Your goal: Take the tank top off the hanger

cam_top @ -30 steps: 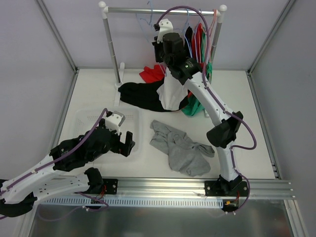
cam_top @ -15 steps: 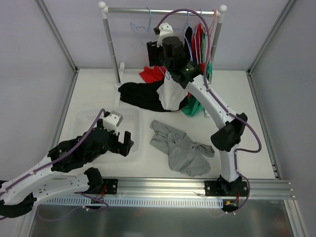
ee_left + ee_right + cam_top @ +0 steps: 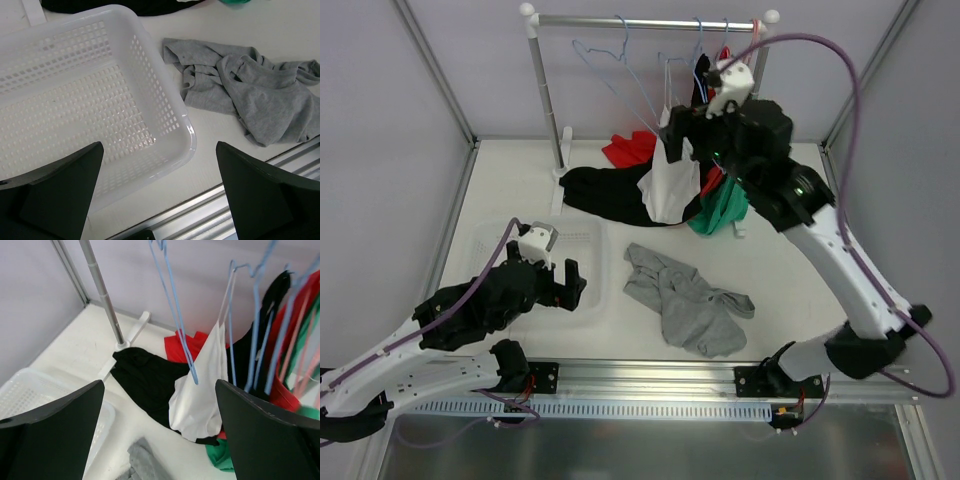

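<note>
My right gripper (image 3: 159, 390) has its fingers spread wide, holding nothing. It faces the white tank top (image 3: 200, 390), which hangs on a pale hanger (image 3: 226, 292) from the far rack (image 3: 546, 90). My left gripper (image 3: 160, 150) is likewise spread and bare, above the white basket (image 3: 170, 105), near its right corner. A grey garment (image 3: 250, 95) lies just right of the basket.

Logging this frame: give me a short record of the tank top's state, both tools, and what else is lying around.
tank top: white tank top hanging on a hanger at the rack, not yet off
right tool: right tool open, near the top's upper part, gripping nothing
left tool: left tool open, above the white basket, holding nothing
basket contents: none visible
table: gray garment beside the basket; black garment, red garment, green garment below the rack
bare hangers: blue hangers on the rail
</note>
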{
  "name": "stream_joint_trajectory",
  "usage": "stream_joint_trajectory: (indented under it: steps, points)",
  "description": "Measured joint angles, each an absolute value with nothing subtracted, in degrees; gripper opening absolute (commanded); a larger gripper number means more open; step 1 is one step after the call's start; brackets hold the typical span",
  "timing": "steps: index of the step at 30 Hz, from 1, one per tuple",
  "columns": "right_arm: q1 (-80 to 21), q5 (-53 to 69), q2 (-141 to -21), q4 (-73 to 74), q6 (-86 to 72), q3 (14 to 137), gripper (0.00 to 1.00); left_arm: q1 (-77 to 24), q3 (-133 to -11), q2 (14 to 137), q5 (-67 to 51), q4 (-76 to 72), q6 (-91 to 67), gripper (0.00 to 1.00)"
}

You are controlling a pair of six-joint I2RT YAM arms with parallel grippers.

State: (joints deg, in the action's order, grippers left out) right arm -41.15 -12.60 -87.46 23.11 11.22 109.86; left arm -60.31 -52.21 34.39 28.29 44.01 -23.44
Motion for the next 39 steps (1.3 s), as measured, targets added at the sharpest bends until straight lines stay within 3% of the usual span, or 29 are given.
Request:
stream_joint_trajectory:
  steps: [7, 16, 26, 39]
  points:
    - [-41.12, -12.56, -53.58, 26.98, 8.25, 83.11, 1.00, -60.29, -55.96, 42.83, 26.81, 43.64, -28.73, 0.99]
    - [-41.12, -11.99, -25.47, 41.01, 3.70, 67.07, 0.99, -61.23, -66.08, 74.83, 15.09, 37.36, -27.11, 0.99]
    - [-41.12, -11.94, -15.55, 50.96, 1.04, 65.58, 0.99, -68.93, -86.67, 105.93, 7.22, 33.32, -23.81, 0.99]
    - [-41.12, -10.02, -13.67, 53.34, -0.49, 61.80, 0.99, -70.15, -90.06, 120.70, 7.29, 29.26, -23.07, 0.99]
